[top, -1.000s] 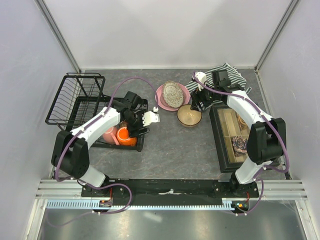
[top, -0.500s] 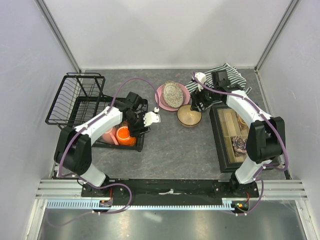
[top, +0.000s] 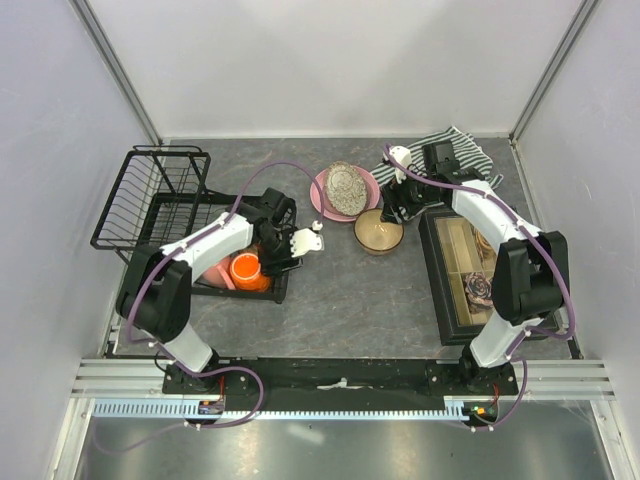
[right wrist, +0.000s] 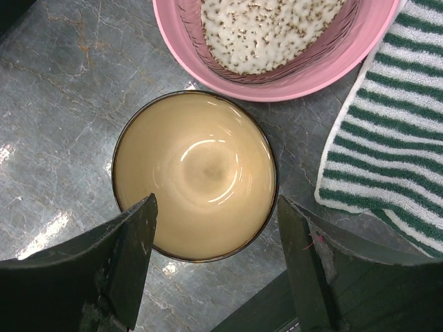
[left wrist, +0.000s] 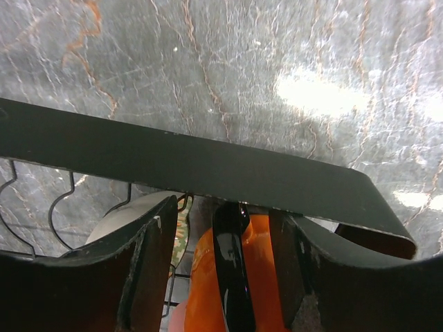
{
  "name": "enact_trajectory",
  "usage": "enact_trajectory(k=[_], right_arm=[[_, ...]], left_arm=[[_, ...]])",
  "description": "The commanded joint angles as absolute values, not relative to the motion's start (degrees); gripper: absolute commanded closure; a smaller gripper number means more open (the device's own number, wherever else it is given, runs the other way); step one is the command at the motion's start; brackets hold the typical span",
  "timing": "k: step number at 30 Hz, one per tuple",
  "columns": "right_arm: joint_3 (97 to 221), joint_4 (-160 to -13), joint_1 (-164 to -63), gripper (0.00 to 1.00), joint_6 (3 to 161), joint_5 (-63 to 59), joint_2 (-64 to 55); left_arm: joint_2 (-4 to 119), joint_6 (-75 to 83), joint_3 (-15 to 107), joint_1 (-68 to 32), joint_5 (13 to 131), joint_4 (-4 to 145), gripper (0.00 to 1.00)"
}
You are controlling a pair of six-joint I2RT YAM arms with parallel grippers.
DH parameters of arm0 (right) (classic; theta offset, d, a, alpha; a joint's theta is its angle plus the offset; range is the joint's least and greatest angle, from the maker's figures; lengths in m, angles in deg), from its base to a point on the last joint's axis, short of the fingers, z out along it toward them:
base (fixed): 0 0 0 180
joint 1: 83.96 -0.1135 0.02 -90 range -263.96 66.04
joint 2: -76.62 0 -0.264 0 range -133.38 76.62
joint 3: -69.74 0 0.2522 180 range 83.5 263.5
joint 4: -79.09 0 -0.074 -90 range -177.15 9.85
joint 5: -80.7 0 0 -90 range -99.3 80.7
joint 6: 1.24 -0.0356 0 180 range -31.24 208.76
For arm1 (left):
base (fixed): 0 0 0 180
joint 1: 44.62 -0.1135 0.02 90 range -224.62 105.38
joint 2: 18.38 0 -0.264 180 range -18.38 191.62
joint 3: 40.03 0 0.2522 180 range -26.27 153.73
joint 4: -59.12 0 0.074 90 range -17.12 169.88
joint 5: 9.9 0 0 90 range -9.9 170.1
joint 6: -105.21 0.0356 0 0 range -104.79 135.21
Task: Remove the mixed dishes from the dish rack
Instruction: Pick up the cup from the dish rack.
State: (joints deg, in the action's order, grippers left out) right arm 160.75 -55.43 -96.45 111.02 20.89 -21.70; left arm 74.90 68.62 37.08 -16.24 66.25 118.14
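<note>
The dish rack (top: 150,200) stands at the left of the grey worktop (top: 340,300). Its low tray section holds the orange mug (top: 246,270) with the pink mug (top: 215,270) just beside it. The tall basket section shows only wire. The left gripper (left wrist: 223,214) hangs over the tray's right rim, spread wide, with the orange mug between its fingers (left wrist: 149,263). Whether they touch the mug cannot be told.

The pink round plate (top: 322,198) lies out on the worktop, carrying the small patterned oval dish (top: 347,188). Just beside it sits the tan-brown bowl (right wrist: 194,176), upright and empty. The right gripper (right wrist: 216,204) hovers above it, its fingers (right wrist: 131,256) set narrower than the bowl's rim. The dark compartmented box (top: 465,270) lies to the right, trinkets in its sections.

Only the left wrist view shows the small floral bowl (left wrist: 124,218), a pale curve with a green-printed edge behind the rack wires, left of the orange mug. A glossy dark strip also crosses that mug. The right wrist view shows the striped cloth (right wrist: 387,152) lying just beside the plate.
</note>
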Motion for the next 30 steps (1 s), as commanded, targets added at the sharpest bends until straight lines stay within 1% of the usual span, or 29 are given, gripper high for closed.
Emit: enact_trajectory(k=[1,20,26,29,30], right_arm=[[160.1,-56.5,-95.7,0.23,111.4,23.0,-21.7],[160.1,-56.2,-95.1,0.23,111.1,24.5,-22.3],[160.1,-56.0,-95.0,0.23,111.1,25.0,-22.5],[160.2,-56.0,-94.9,0.23,111.1,25.2,-22.6],[160.1,-55.9,-94.9,0.23,111.1,25.3,-22.6]], left_arm=[[76.2,68.3,36.5,-15.6,68.1,116.0,0.39],[79.4,69.3,37.1,-15.4,71.1,115.0,0.44],[80.0,69.3,36.8,-15.4,71.5,114.2,0.48],[80.1,69.2,36.6,-15.4,71.8,113.4,0.53],[80.3,69.0,36.5,-15.4,72.0,113.2,0.56]])
